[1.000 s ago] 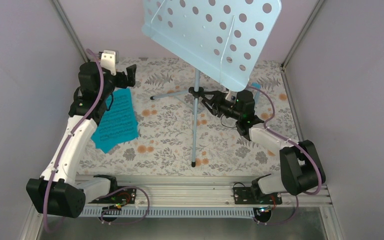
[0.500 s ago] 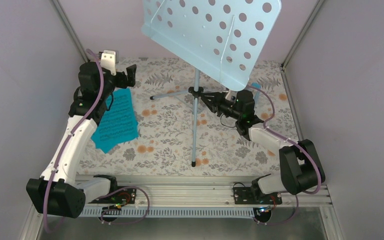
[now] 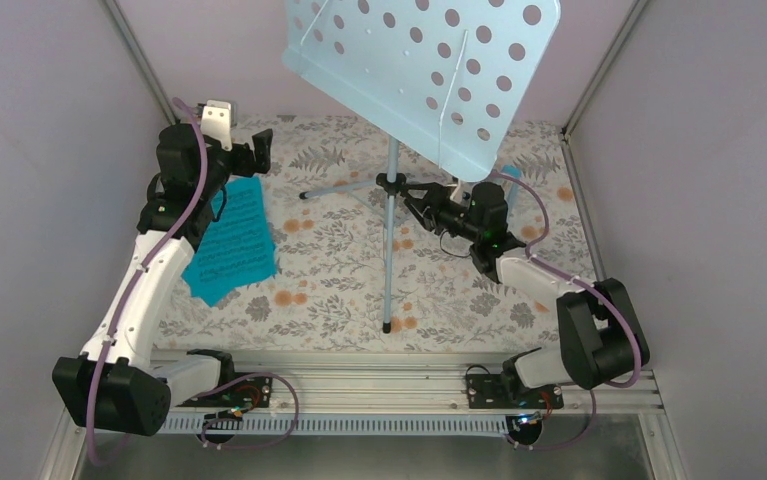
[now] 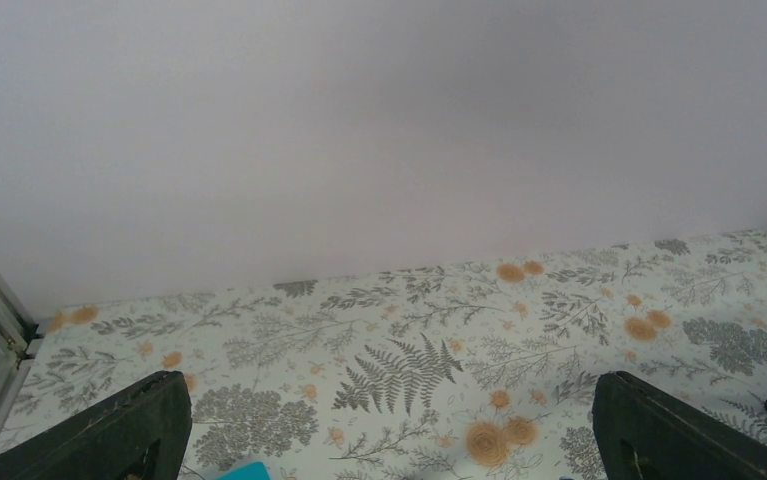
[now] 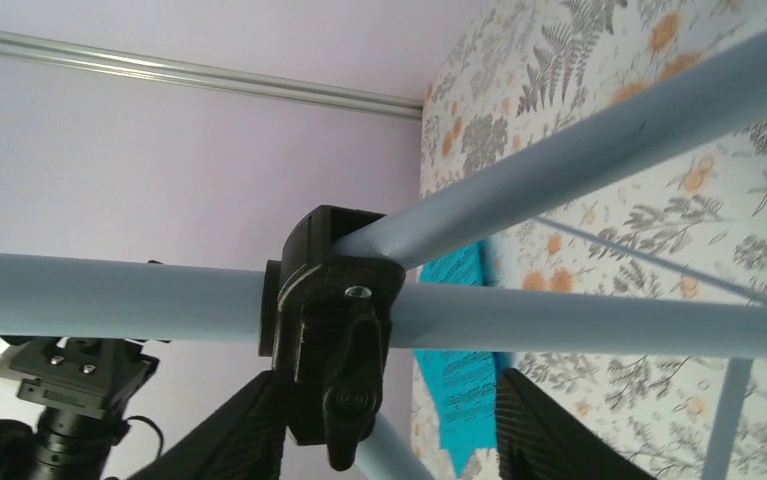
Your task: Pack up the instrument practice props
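The stand (image 3: 392, 160) is upright in the middle of the flowered cloth (image 3: 329, 270). Its perforated desk (image 3: 429, 70) is tilted high at the back, and its thin legs (image 3: 387, 280) are spread from a black hub (image 5: 324, 290).

The right gripper (image 3: 417, 207) is low at that hub, reaching in from the right. In the wrist view its two fingers (image 5: 249, 420) stand on either side of the hub's wing knob (image 5: 351, 395). The jaws are partly parted and not clamped: one finger is right up against the hub, while the other is clear of the knob with a gap between them. It holds nothing.

The pages (image 3: 232, 243) lie flat on the cloth at the left (turquoise, with printed staves). They are beside the left arm, partly tucked under it, and apart from the stand's nearest leg.

The left gripper (image 3: 257, 150) hangs above the far left of the cloth, beyond the pages. Its jaws are spread wide and empty. Its own camera looks between the two dark fingers (image 4: 109, 435) at the cloth and the plain back wall (image 4: 379, 130), with only a sliver of turquoise at the bottom edge.
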Tool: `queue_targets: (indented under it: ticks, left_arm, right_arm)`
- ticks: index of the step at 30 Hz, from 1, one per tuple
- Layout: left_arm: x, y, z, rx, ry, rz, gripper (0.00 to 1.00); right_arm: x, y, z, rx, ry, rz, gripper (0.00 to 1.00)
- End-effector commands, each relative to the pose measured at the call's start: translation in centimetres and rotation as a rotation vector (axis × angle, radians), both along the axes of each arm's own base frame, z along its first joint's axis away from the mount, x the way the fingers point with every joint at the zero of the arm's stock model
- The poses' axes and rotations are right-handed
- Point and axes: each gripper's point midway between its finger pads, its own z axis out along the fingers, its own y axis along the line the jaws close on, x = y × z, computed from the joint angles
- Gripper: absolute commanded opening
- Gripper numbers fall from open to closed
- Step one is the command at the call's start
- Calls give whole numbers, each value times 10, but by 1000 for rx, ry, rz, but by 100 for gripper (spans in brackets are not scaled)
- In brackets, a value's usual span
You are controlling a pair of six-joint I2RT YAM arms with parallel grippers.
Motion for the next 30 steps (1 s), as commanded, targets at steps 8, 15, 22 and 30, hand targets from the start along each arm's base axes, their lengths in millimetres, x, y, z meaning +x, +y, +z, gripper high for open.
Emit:
queue_targets:
  ticks: [8,15,22,30]
  left_arm:
    - [0,-2,4,11,-19,-12,100]
    - [-1,-2,6,11,-22,-12,100]
    - [0,-2,4,11,-17,-15,100]
    - [0,-4,4,7,-17,-24,100]
  right_arm:
    - [3,-1,13,5,-168,53,46]
    - [5,-2,18,-24,-227,53,36]
    - [6,-2,13,-26,-240,68,25]
    - [8,0,15,-48,-281,79,24]
